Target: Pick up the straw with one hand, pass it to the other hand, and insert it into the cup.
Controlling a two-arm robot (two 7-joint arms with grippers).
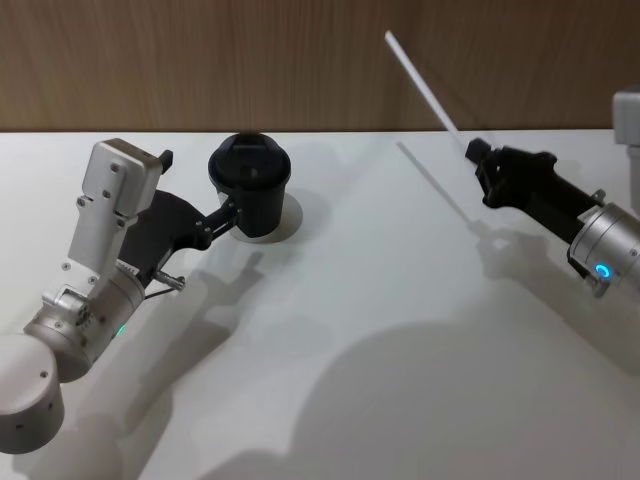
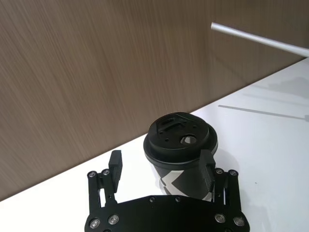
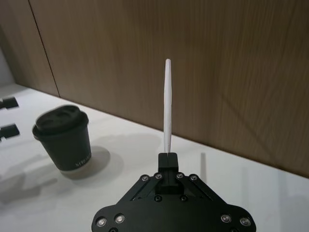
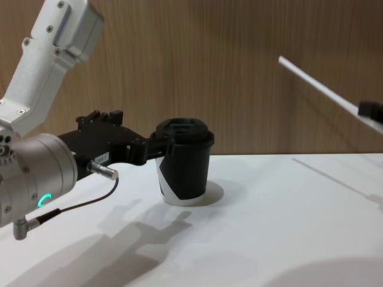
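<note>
The cup (image 1: 250, 185), black with a black lid, stands upright on the white table (image 1: 380, 300) at the back left. My left gripper (image 1: 197, 187) is open at the cup's left side. In the left wrist view the cup (image 2: 181, 145) sits between the jaws of the left gripper (image 2: 161, 162), close against one finger (image 2: 207, 162) and well apart from the other. My right gripper (image 1: 475, 150) is at the back right, above the table, shut on the lower end of the straw (image 1: 420, 75). This long white straw (image 4: 317, 86) slants up and toward the cup's side.
A wood-panelled wall (image 1: 300, 60) runs along the table's back edge. A pale part of my right arm shows at the far right edge. The table between the cup (image 4: 185, 167) and the right gripper (image 4: 370, 109) is bare, crossed by the straw's shadow.
</note>
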